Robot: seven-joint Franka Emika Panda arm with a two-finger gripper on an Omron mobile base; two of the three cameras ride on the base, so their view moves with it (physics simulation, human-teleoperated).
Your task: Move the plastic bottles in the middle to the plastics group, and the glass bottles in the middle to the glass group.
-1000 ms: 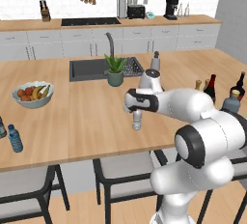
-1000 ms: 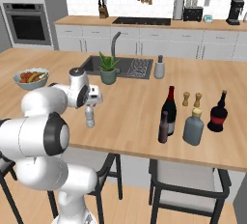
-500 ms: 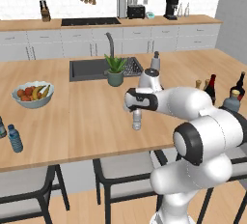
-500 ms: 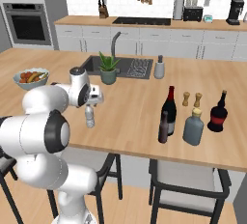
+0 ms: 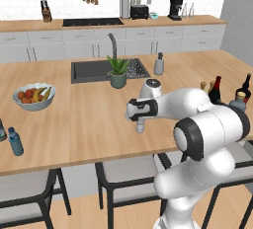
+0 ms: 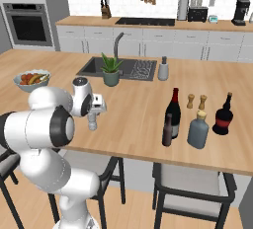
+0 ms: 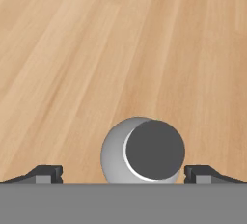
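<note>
Hand view: my tool [image 7: 123, 174] hangs directly over the small clear bottle [image 7: 141, 151], one fingertip [image 7: 46, 174] on each side, spread apart and not touching it. Its cap faces up; it stands upright on the wooden counter [image 7: 96, 49].

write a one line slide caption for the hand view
Open gripper poised above the clear water bottle, fingertips on either side of it, over the wooden counter.
</note>
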